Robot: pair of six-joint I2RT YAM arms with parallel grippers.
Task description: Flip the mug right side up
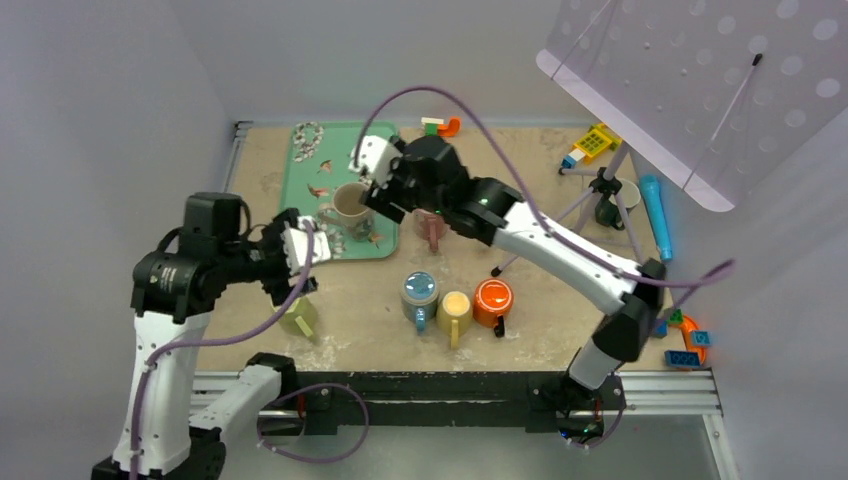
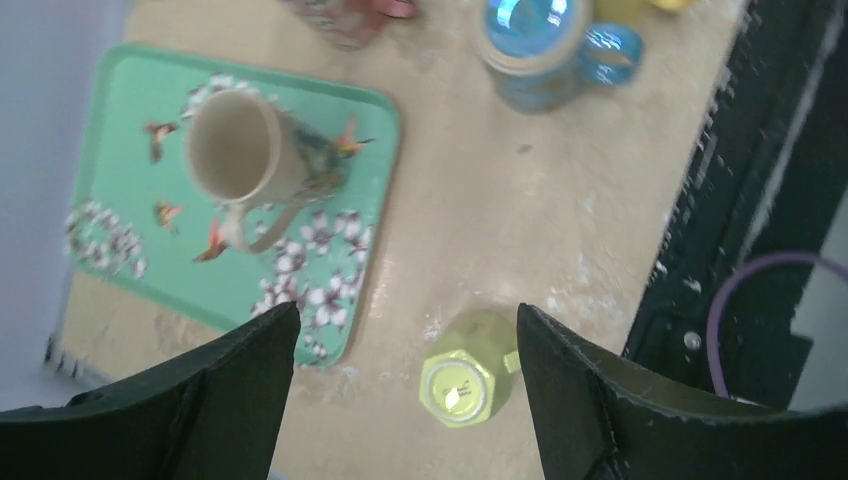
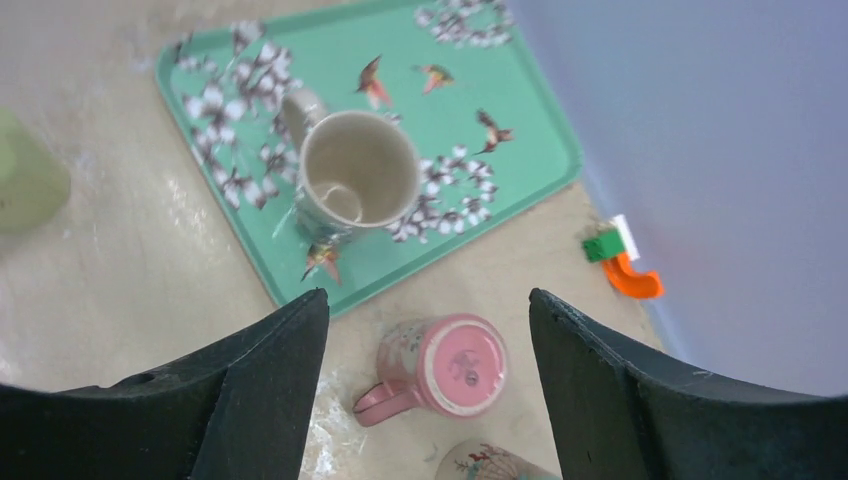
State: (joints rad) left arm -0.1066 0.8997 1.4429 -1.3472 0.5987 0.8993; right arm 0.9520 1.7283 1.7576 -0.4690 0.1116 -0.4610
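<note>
A pink mug (image 3: 445,367) stands upside down on the table beside the green tray (image 3: 520,120); it also shows in the top view (image 1: 432,228). My right gripper (image 3: 428,295) is open above it and holds nothing. A lime mug (image 2: 467,380) stands upside down near the table's front left (image 1: 300,318). My left gripper (image 2: 408,312) is open above it and holds nothing. A beige mug (image 1: 350,205) stands upright on the tray. Blue (image 1: 419,292), yellow (image 1: 455,308) and orange (image 1: 493,298) mugs stand upside down in a row.
A tripod stand (image 1: 605,185) with a perforated panel (image 1: 700,80) rises at the back right, a dark cup (image 1: 612,205) beside it. A blue tube (image 1: 657,215) and toy bricks (image 1: 690,340) lie at the right. The black front rail (image 2: 740,200) is close to the lime mug.
</note>
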